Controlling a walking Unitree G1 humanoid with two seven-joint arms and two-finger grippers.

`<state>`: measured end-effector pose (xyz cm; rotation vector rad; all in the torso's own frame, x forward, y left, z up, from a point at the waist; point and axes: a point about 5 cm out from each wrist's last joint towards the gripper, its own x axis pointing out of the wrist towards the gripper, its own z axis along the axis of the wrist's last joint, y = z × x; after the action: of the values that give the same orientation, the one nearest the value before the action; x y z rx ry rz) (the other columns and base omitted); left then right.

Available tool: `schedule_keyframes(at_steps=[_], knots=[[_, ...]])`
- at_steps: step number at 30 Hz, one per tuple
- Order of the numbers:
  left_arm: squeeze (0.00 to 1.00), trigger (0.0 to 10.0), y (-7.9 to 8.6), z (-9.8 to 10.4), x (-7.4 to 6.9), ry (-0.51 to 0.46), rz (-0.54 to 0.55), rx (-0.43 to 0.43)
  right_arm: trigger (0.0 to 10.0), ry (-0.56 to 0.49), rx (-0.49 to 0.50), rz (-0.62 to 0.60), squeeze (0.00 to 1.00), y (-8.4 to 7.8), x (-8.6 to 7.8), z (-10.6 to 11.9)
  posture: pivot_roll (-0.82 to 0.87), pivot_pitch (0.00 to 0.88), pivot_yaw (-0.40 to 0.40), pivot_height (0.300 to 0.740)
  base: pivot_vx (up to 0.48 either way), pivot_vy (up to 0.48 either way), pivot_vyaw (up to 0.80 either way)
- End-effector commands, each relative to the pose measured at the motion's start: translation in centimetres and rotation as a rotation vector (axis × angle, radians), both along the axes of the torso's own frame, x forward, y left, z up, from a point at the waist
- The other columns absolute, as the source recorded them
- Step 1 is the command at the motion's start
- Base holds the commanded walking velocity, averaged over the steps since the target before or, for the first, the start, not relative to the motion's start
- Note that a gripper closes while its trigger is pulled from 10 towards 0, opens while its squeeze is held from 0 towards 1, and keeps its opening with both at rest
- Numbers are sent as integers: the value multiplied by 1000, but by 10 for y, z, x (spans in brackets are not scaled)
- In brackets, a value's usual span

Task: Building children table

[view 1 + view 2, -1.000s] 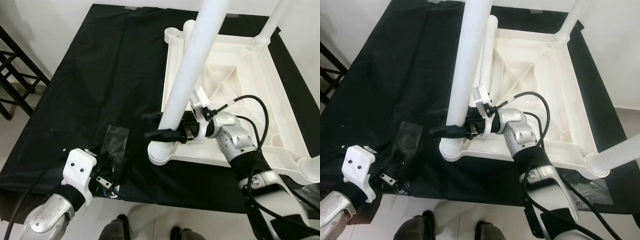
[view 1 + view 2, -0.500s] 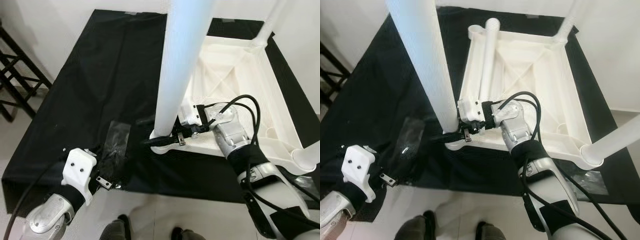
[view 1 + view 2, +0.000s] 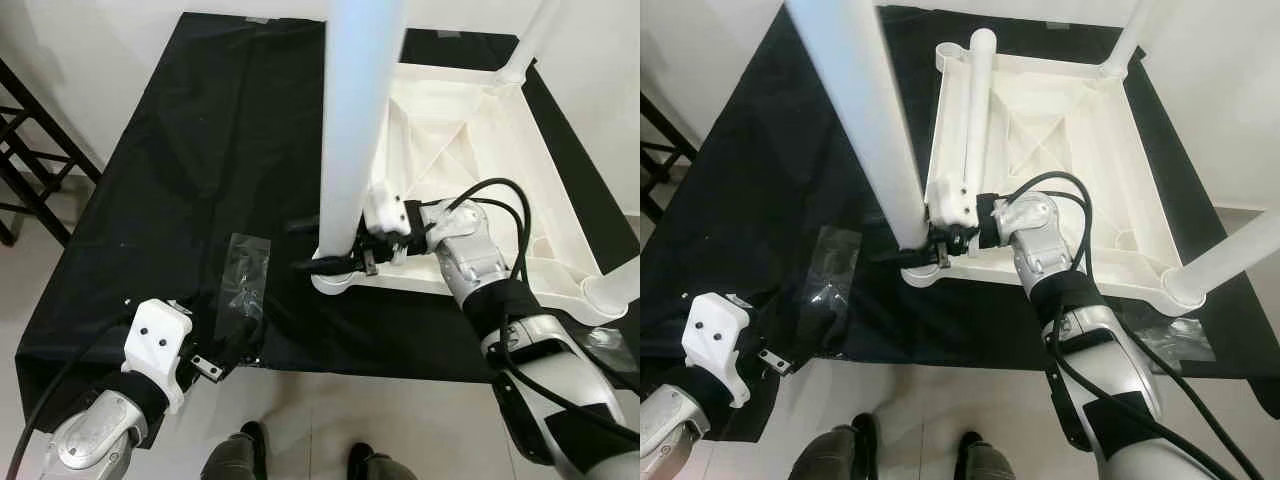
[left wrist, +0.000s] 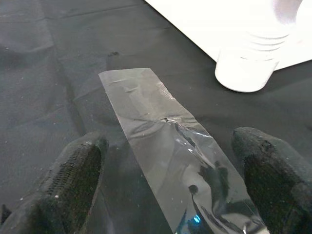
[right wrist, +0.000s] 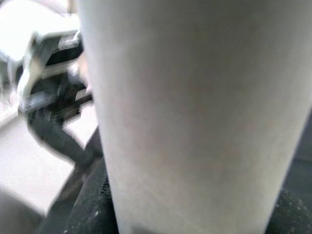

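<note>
Leg held at corner socket of upturned children's table

Shoes point(image 3: 232, 462) of a person show at the nearest edge, on a pale tiled floor point(image 3: 300, 425). Just beyond them the left end effector point(image 3: 225, 345) hovers low over the near edge of a black cloth point(image 3: 180, 150) that covers the surface; its two black fingers point(image 4: 73, 168) stand apart, open, with a clear plastic bag point(image 4: 165, 146) lying flat on the cloth between them. No writing or brand can be read anywhere on the bag, the arms or the white parts.

Farther in, the right end effector point(image 3: 325, 245) is closed around the base of a white table leg point(image 3: 865, 120), which stands nearly upright. The leg's lower end sits at the near left corner socket point(image 3: 923, 275) of the white tabletop point(image 3: 470, 140). The tabletop lies upside down on the cloth, with its ribbed underside showing. A black cable point(image 3: 500, 195) loops over the right wrist.

Another leg point(image 3: 1230, 258) stands at the tabletop's near right corner, and a third point(image 3: 530, 40) at the far right corner. A loose leg point(image 3: 977, 110) lies flat inside the tabletop along its left wall. A second clear bag point(image 3: 1180, 340) lies near the right corner.

Beyond the cloth rises a plain white wall point(image 3: 90, 60), with a black metal rack point(image 3: 30, 170) on the left.
</note>
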<state>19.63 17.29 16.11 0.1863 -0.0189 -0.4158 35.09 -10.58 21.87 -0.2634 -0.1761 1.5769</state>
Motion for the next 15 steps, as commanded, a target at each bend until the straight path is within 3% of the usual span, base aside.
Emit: schedule_keyframes(at_steps=[1, 4, 11, 13, 15], knots=[[0, 10000, -1, -1, -3, 14, -9, 8, 10000, 311, -32, -23, 0, -5, -8, -52, 194, 295, -52, 740, 0, 0, 0], [0, 10000, -1, -1, -3, 15, -10, 8, 10000, 361, 14, -44, 0, -8, -7, -57, 195, 296, -49, 740, 0, 0, 0], [0, 10000, -1, -1, -2, 16, -10, 8, 10000, 372, 22, -51, 0, -11, -7, -59, 194, 296, -47, 740, 0, 0, 0], [0, 10000, -2, -1, -1, 15, -15, 7, 10000, 278, -99, 11, 0, -13, -13, -65, 192, 292, -46, 740, 0, 0, 0], [0, 10000, -3, -1, -1, 14, -17, 7, 10000, 250, -136, 35, 0, -13, -15, -65, 192, 292, -47, 740, 0, 0, 0]])
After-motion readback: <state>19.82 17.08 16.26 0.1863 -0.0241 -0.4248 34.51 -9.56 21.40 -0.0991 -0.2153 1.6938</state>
